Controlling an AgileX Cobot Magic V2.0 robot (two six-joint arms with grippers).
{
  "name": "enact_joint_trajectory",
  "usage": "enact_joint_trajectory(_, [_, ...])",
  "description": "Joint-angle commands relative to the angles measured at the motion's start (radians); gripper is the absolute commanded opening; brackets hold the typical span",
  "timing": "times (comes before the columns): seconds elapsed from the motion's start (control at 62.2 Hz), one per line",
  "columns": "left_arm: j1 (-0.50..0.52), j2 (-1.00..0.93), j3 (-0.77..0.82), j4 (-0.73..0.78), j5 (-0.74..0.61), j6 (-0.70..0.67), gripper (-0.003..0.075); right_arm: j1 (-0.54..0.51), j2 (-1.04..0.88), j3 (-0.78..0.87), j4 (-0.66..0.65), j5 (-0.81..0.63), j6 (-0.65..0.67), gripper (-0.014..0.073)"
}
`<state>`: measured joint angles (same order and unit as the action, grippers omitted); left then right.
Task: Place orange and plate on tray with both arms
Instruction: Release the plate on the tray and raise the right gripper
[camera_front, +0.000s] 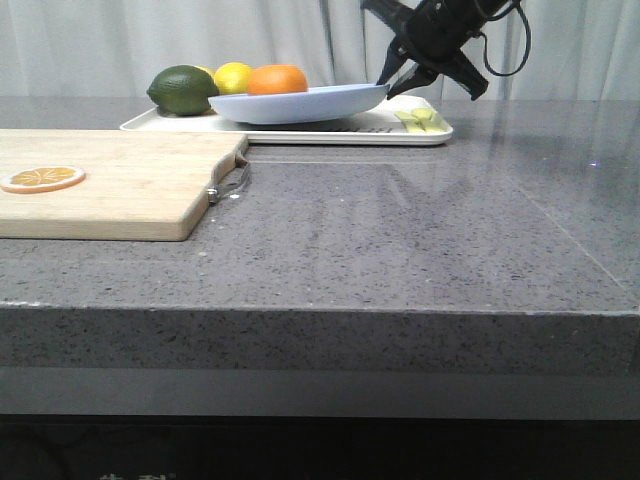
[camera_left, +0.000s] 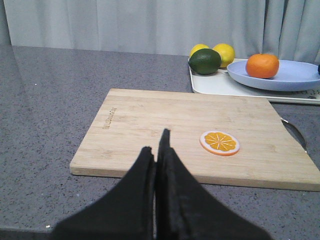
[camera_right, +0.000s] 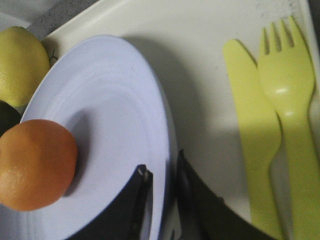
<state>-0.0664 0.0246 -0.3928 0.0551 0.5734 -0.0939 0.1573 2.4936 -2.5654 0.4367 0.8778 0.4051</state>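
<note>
The pale blue plate (camera_front: 300, 104) sits low over the cream tray (camera_front: 380, 128) at the back of the counter. Its right edge is slightly raised; I cannot tell whether it touches the tray. The orange (camera_front: 278, 79) lies on the plate's left part. My right gripper (camera_front: 395, 80) is opening around the plate's right rim. In the right wrist view the gripper's fingers are parted around the plate's rim beside the orange (camera_right: 35, 165), over the tray (camera_right: 200, 75). My left gripper (camera_left: 156, 142) is shut and empty, over the cutting board's near edge, out of the front view.
A dark green fruit (camera_front: 183, 89) and a yellow lemon (camera_front: 232, 77) lie on the tray's left end. A yellow-green plastic fork (camera_right: 290, 100) and knife (camera_right: 250, 125) lie on its right end. A wooden cutting board (camera_front: 120, 185) with an orange slice (camera_front: 42, 179) lies front left.
</note>
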Motion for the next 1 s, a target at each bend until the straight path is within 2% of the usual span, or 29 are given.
enact_joint_trajectory(0.0, [0.001,0.012,-0.025,-0.004,-0.087,-0.008,-0.0018,-0.005,-0.074,-0.038,0.032,-0.070,-0.001,0.0206])
enact_joint_trajectory(0.08, [0.001,0.012,-0.025,-0.004,-0.087,-0.008,-0.0018,-0.005,-0.074,-0.040,0.032,-0.064,-0.001,0.0229])
enact_joint_trajectory(0.273, [0.001,0.012,-0.025,-0.004,-0.087,-0.008,-0.0018,-0.020,-0.083,-0.099,0.029,0.016,-0.002,0.0391])
enact_joint_trajectory(0.418, [0.001,0.012,-0.025,-0.004,-0.087,-0.008,-0.0018,-0.035,-0.113,-0.160,0.009,0.083,-0.022,0.0385])
enact_joint_trajectory(0.498, [0.001,0.012,-0.025,-0.004,-0.087,-0.008,-0.0018,-0.040,-0.130,-0.198,-0.002,0.141,-0.041,0.0318])
enact_joint_trajectory(0.627, [0.001,0.012,-0.025,-0.004,-0.087,-0.008,-0.0018,-0.053,-0.158,-0.255,-0.016,0.234,-0.072,0.0073])
enact_joint_trajectory(0.739, [0.001,0.012,-0.025,-0.004,-0.087,-0.008,-0.0018,-0.067,-0.183,-0.296,-0.024,0.312,-0.108,-0.0076])
enact_joint_trajectory(0.884, [0.001,0.012,-0.025,-0.004,-0.087,-0.008,-0.0018,-0.082,-0.219,-0.347,-0.078,0.451,-0.154,-0.0063])
enact_joint_trajectory(0.981, [0.001,0.012,-0.025,-0.004,-0.087,-0.008,-0.0018,-0.082,-0.257,-0.351,-0.107,0.459,-0.189,-0.0060])
